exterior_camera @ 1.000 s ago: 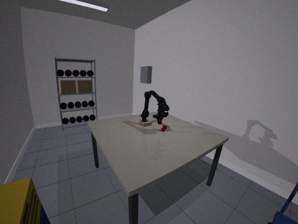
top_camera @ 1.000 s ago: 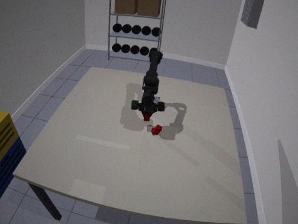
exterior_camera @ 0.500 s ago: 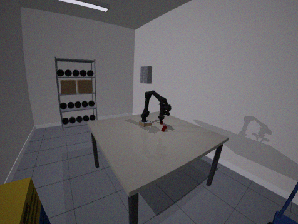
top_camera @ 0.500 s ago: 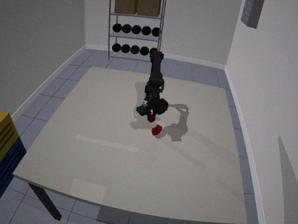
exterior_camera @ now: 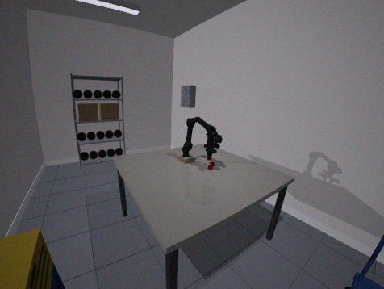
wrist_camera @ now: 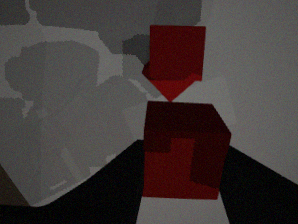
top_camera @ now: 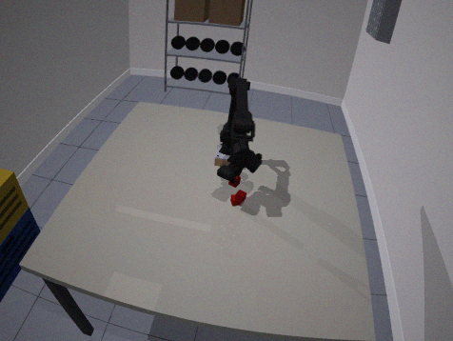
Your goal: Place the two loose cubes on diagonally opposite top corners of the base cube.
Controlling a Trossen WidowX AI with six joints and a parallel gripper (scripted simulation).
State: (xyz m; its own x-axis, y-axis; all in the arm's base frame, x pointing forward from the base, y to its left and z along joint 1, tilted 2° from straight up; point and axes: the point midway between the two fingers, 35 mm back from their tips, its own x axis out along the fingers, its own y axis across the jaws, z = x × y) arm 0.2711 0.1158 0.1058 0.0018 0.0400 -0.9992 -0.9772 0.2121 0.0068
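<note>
My gripper is shut on a red cube, held between the dark fingers above the table. A second red cube rests on the red base cube. In the wrist view the base cube is turned relative to the upper one and shows mainly as a corner below it. The held cube is nearer the camera and just below this stack in the image. The exact overlap of the stacked cubes is unclear, and much of the base cube is hidden.
The table carries the arm and cubes. A brown block is at the arm's foot. Arm shadows fall around the stack. A shelf rack stands by the far wall, and a yellow and blue stack is beyond the table's left side.
</note>
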